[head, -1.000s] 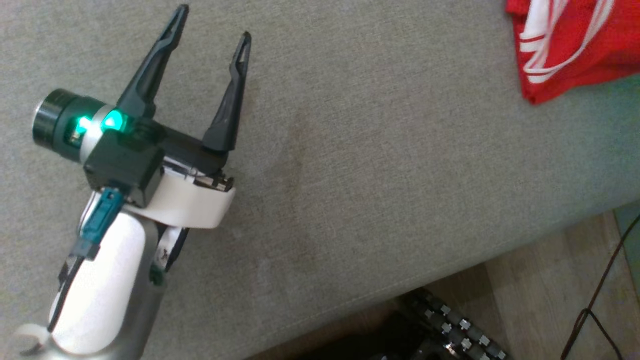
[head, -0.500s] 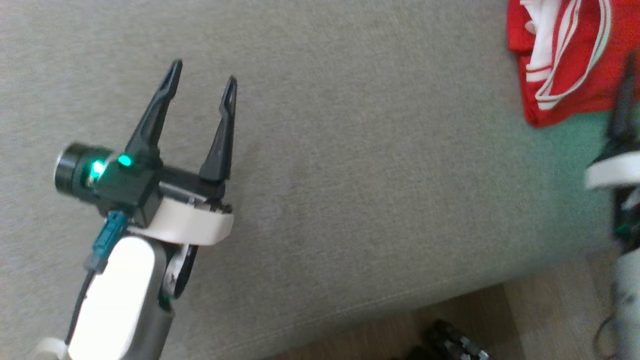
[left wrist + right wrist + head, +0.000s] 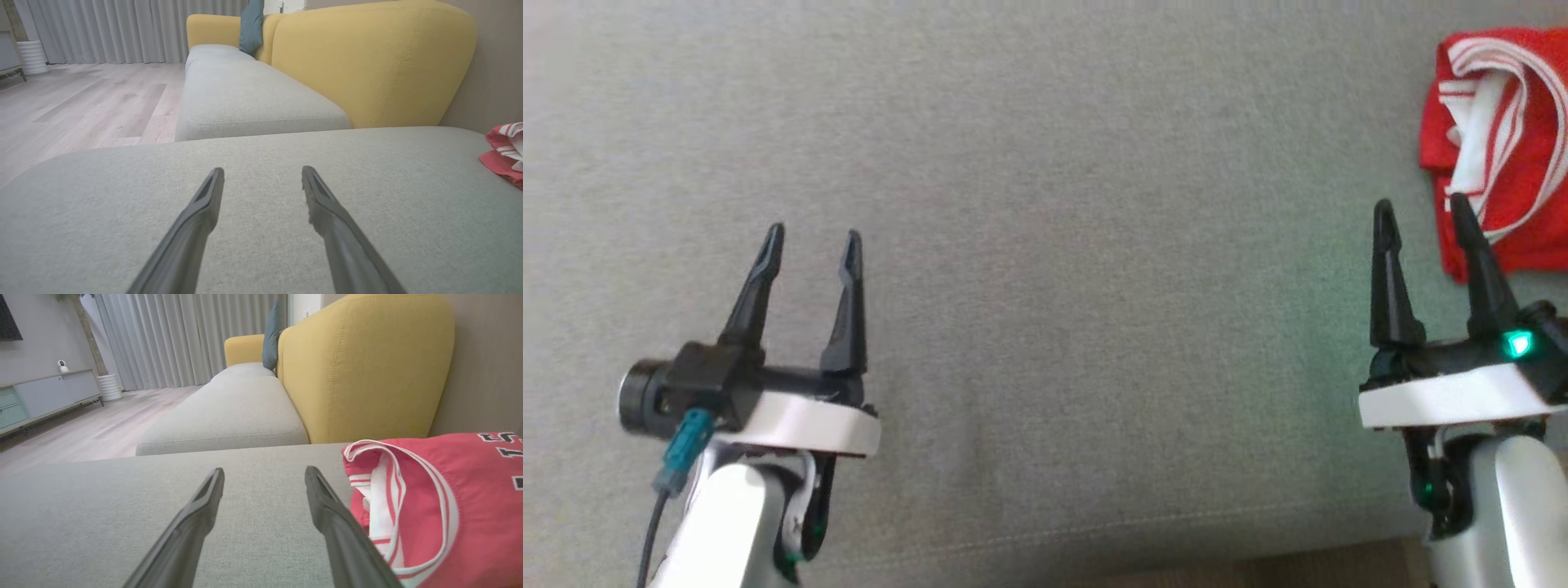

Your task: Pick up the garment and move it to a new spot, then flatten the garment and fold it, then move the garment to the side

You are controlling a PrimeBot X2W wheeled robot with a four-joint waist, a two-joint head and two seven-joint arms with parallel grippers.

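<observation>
Head view: steeply down onto grey seat cushion (image 3: 1045,163). Wrist views: low, close over it, facing the yellow backrest (image 3: 367,61). All three share cushion and red jersey (image 3: 470,506).

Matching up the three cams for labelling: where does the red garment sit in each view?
Head view: garment at the top right, cut by the right edge.
Left wrist view: garment at the right edge, about mid-height.
Right wrist view: garment in the lower right, large and close.
Shared landmark: the grey cushion it lies on, in all three views.
</observation>
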